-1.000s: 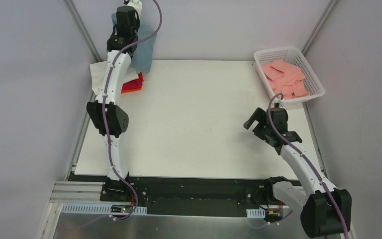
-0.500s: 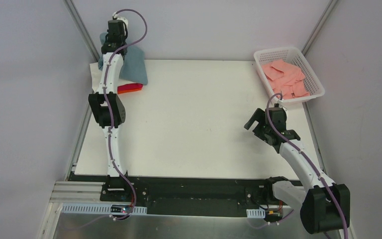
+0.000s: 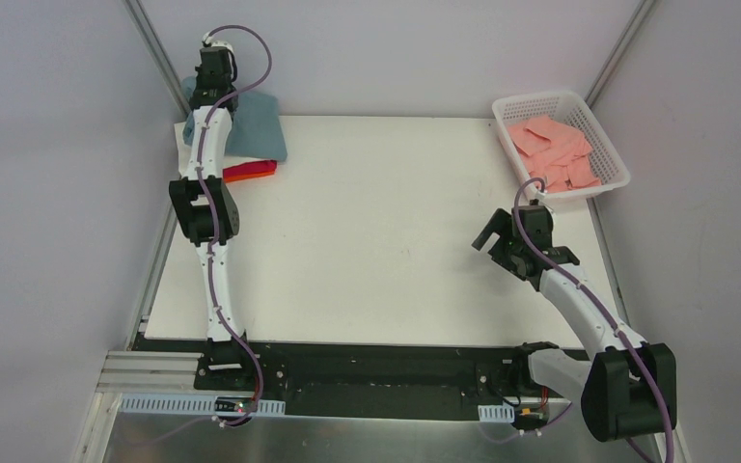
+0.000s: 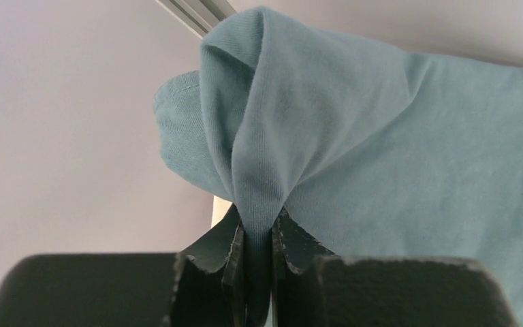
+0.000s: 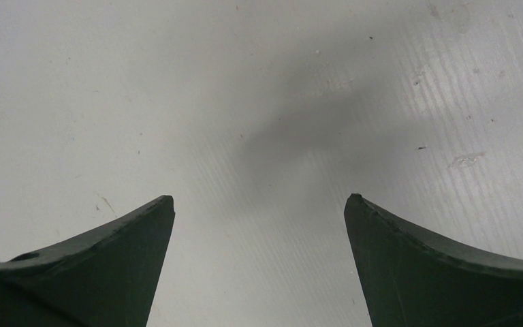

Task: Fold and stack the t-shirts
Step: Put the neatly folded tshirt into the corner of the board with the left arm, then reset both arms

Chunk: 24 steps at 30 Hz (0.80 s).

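The left gripper (image 4: 253, 238) was clamped on a pinched fold of the slate-blue t-shirt (image 4: 395, 136), whose cloth spread rightward from the jaws over the red and orange shirts (image 3: 252, 171) at the far-left corner of the table (image 3: 396, 222); the right gripper (image 5: 259, 201), jaws wide apart and empty, hovered well apart above bare tabletop.

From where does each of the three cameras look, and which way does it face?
Top external: fixed above and behind the arms, looking down at the table; both arms show.
Left wrist: on the left arm, looking along the left pincer, shut on the blue-grey t-shirt; only its fingers show.
Right wrist: on the right arm, facing down at the table; only the open right pincer shows.
Shared: top external and left wrist both show the blue-grey t-shirt.
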### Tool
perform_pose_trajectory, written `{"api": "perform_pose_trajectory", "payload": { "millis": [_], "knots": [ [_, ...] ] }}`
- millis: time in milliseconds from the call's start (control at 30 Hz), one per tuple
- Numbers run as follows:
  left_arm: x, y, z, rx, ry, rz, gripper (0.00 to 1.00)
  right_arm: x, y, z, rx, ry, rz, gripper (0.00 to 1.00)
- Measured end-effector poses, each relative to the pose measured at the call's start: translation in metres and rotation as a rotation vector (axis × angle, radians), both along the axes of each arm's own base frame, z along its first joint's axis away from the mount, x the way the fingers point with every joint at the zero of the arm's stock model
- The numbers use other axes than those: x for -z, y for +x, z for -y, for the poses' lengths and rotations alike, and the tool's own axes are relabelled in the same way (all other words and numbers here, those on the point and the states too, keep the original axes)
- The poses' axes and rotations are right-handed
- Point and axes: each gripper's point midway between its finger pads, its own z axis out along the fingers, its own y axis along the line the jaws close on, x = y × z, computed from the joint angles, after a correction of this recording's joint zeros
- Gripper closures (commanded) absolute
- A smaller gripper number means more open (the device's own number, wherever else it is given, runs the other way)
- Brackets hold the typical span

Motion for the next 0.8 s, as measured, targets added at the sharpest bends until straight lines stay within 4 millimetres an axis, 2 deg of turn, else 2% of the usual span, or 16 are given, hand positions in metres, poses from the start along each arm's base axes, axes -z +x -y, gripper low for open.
{"api": "perform_pose_trajectory", "payload": {
  "millis": [33, 100, 133, 167, 200, 233, 367, 533, 700, 800],
  "knots": [
    [0.0, 0.0, 0.001, -0.001, 0.0, 0.003, 0.87, 0.0, 0.0, 0.0, -0.001, 0.001, 0.001, 0.0],
    [-0.001, 0.001, 0.003, -0.001, 0.003, 0.008, 0.67, 0.0, 0.0, 0.0, -0.001, 0.002, 0.0, 0.0],
    [-0.002, 0.001, 0.003, -0.003, 0.004, 0.01, 0.51, 0.0, 0.0, 0.0, -0.001, 0.002, 0.0, 0.0],
    [-0.003, 0.002, 0.002, -0.003, 0.008, 0.012, 0.25, 0.0, 0.0, 0.0, -0.001, 0.002, 0.0, 0.0],
    [-0.004, 0.001, 0.001, -0.011, 0.011, 0.017, 0.05, 0.0, 0.0, 0.0, -0.002, 0.002, 0.0, 0.0],
    [-0.006, 0.001, -0.001, -0.024, 0.017, 0.024, 0.01, 0.0, 0.0, 0.0, -0.001, 0.002, 0.0, 0.0],
    [-0.013, -0.004, -0.004, -0.063, 0.008, 0.054, 0.01, -0.001, -0.002, 0.0, -0.002, 0.0, -0.005, 0.0],
    [-0.037, -0.019, -0.003, -0.095, -0.026, 0.107, 0.0, -0.009, -0.002, 0.0, 0.001, 0.002, 0.014, 0.0],
    [-0.071, -0.042, 0.013, -0.084, -0.149, 0.202, 0.0, -0.016, -0.003, 0.002, 0.014, 0.006, 0.04, 0.0],
    [-0.088, -0.061, 0.033, -0.05, -0.284, 0.265, 0.0, -0.021, -0.002, 0.003, 0.03, 0.01, 0.06, 0.0]
  ]
}}
